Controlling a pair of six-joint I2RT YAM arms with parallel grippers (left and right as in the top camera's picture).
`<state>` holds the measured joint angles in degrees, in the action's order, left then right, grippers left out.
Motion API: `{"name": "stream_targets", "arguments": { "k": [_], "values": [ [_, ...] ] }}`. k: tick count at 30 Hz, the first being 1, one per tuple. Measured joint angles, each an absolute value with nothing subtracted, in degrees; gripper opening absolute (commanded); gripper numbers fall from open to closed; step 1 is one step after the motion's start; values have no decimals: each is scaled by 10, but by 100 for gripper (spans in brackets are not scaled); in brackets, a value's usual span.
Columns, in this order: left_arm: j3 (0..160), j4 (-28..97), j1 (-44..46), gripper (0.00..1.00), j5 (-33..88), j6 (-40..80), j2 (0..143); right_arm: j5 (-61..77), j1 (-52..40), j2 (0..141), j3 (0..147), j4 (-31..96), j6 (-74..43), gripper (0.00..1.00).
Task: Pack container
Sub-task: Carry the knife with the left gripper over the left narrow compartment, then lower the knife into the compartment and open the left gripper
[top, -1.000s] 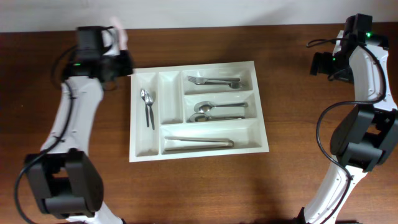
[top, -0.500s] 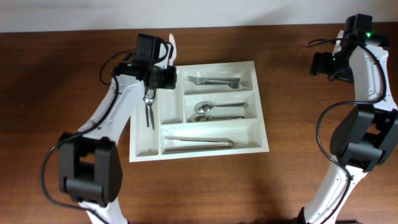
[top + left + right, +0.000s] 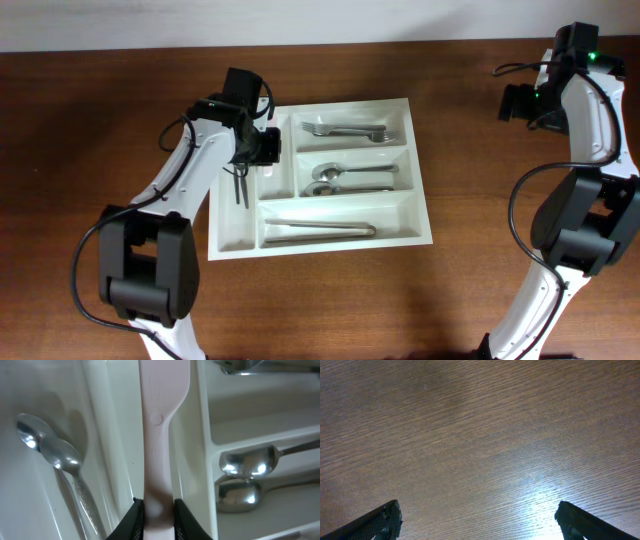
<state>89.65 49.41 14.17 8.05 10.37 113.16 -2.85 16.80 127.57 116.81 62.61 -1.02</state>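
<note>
On the dark wooden table (image 3: 60, 150) the container (image 3: 418, 170), a white cutlery tray, lies flat at the middle of the overhead view, with the left arm reaching over its upper left corner. Its far-left narrow compartment holds two small spoons (image 3: 55, 460), lying just beside the wall that divides them from the next slot. The left gripper (image 3: 158, 516) hangs over that second narrow compartment, its fingers (image 3: 134, 521) pinched on a flat pale pink utensil (image 3: 157, 435) that runs lengthwise along the slot; whether its far end touches the floor cannot be told. Right of the next wall, the three long compartments hold forks (image 3: 345, 130) at the top, larger spoons (image 3: 350, 178) in the middle and long metal pieces (image 3: 320, 231) at the bottom. Well apart, near the table's right edge, the right gripper (image 3: 480, 512) is spread wide over bare wood, holding nothing.
</note>
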Motion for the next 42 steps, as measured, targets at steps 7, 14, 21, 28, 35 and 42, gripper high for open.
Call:
{"name": "stream_targets", "arguments": {
  "k": [7,14,21,28,35,42],
  "values": [
    [896,510,166,2,84,107,1132,-29,168,1276,1168,626,-10,99],
    [896,517,190,2,83,122,1132,-29,168,1276,1168,626,-10,99],
    [896,521,191,2,70,153,1132,-29,168,1276,1168,626,-10,99],
    [872,521,191,2,68,179,1132,-29,168,1276,1168,626,-10,99],
    [865,523,191,26,66,194,1132,-29,168,1276,1168,626,-10,99],
    [865,522,191,61,66,202,1132,-29,168,1276,1168,626,-10,99]
  ]
}}
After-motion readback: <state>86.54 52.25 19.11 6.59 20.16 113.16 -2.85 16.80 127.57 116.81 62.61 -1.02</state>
